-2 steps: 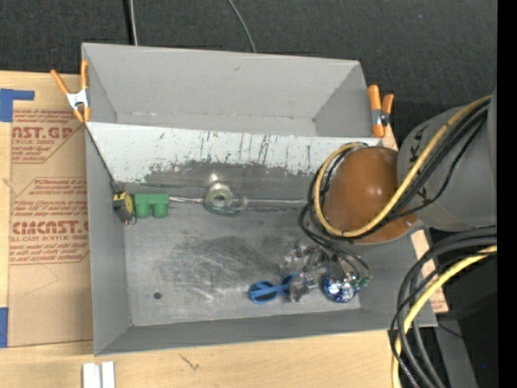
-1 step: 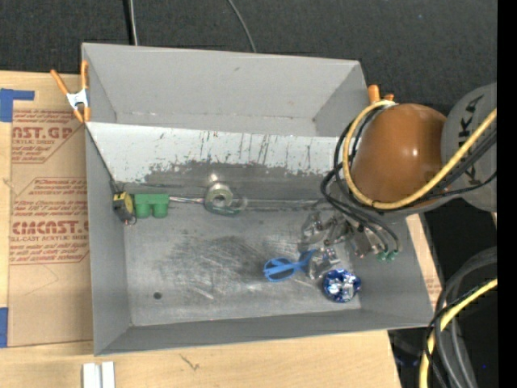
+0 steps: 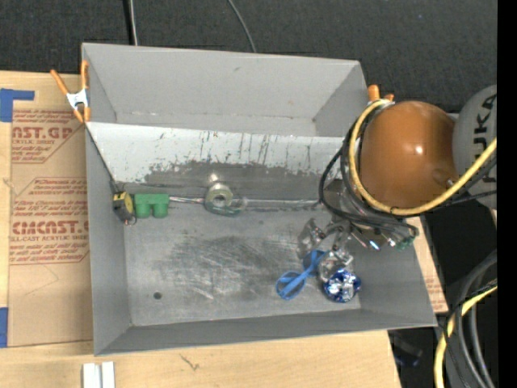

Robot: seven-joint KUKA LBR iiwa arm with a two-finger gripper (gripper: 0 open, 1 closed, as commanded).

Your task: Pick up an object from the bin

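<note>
Hanging near a blue loop (image 3: pixel 295 281) and foil ball (image 3: pixel 341 285), fingers (image 3: pixel 313 237) in unclear state.

Black lettering "UKA", on grey arm casing (image 3: pixel 475 153)

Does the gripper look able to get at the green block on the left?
Probably yes. The green block lies uncovered on the floor, with nothing stacked on it. A small black-and-yellow piece beside it and the back wall close behind may cramp the gripper.
</note>
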